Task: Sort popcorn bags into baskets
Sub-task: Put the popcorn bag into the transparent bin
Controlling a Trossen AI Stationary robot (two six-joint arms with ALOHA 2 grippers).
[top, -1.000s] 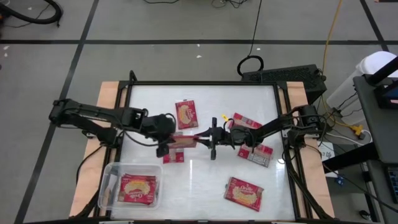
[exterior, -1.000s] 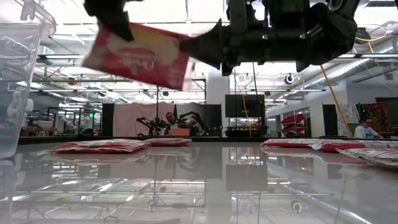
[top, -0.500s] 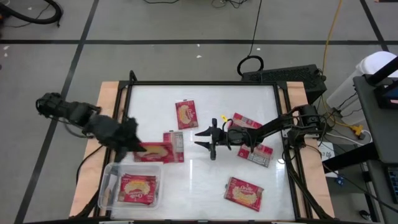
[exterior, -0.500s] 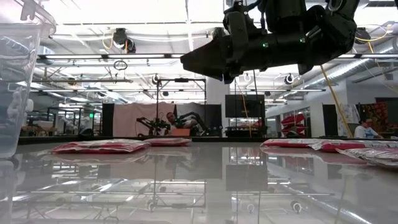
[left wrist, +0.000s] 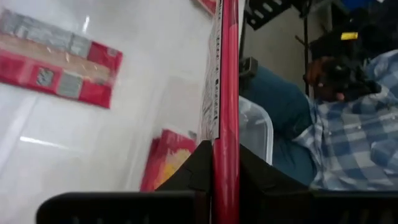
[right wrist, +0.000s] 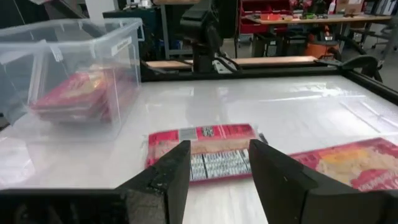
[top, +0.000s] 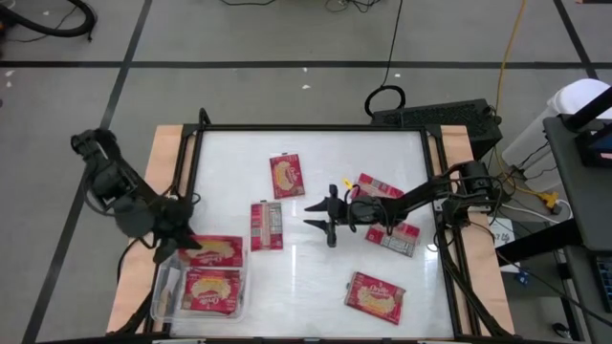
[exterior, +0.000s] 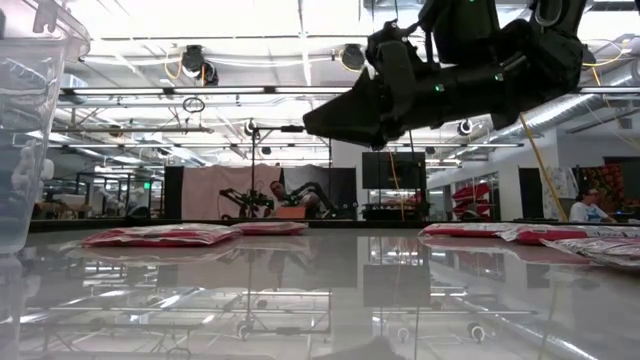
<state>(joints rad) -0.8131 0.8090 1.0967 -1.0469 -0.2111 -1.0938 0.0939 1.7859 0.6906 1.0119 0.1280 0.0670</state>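
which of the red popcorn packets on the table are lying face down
The red popcorn packet just right of the clear plastic tub: it shows its grey-white printed back; so does one under the right arm, while other loose packets show yellow fronts.

Clear plastic tub [top: 168, 270], seemingly glossy tabletop [top: 316, 277]

a robotics lab: exposed ceiling ducts [exterior: 200, 65], equipment racks [exterior: 95, 195], floor cables [top: 392, 57].

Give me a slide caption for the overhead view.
Left end effector holds a popcorn bag over the tub; right end effector waits open mid-table.
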